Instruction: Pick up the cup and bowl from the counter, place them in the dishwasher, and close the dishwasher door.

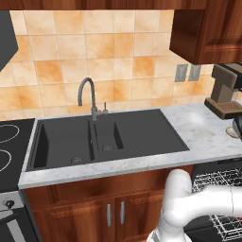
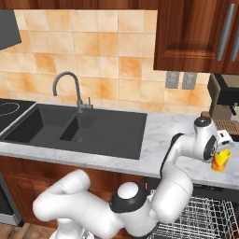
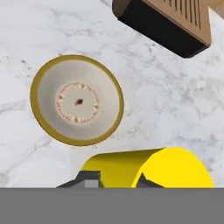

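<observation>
My gripper is shut on the wall of the yellow cup, whose side lies tilted between the two finger tips. In the right base view the gripper holds the cup low over the marbled counter, to the right of the sink. The beige bowl with its brownish rim sits upright on the counter just beyond the cup, apart from it. Below the counter edge the dishwasher stands open, with its grey wire rack showing. The dishwasher door is out of view.
A brown and black coffee machine stands on the counter behind the bowl. The dark double sink with its tap lies to the left, and the stove beyond it. Wall cabinets hang overhead.
</observation>
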You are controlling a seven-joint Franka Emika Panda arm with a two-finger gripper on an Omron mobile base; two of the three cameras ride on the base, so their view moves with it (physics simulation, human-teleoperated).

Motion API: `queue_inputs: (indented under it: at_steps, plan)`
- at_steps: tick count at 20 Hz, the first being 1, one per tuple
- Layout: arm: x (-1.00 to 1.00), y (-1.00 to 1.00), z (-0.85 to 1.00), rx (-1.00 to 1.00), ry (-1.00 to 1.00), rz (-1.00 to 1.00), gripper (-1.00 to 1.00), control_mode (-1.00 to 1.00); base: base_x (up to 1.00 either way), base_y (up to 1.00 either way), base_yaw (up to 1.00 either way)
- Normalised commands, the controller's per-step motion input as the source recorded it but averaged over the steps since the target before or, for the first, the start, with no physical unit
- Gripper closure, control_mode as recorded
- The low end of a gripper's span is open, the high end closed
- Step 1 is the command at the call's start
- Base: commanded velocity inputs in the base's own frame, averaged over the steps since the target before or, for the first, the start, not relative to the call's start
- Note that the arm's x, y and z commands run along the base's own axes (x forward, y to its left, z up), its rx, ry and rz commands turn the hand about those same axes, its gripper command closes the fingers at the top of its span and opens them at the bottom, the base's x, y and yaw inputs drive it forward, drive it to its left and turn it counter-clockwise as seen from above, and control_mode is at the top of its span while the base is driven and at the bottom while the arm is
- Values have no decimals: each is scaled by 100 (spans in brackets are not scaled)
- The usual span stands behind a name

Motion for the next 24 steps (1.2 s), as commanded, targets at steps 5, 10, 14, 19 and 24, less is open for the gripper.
queue_inputs:
  at_steps: [5,10,14,19,24]
  plan:
    - [-40,49,0,-3,-11,3,100,-100,0,0,0]
    - [-63,22,0,-2,-18,0,100,-100,0,0,0]
    - [-71,2,0,0,-21,0,100,-100,0,0,0]
    - [-47,0,25,0,-20,0,100,-100,0,0,0]
    - [-19,0,34,2,-13,0,100,-100,0,0,0]
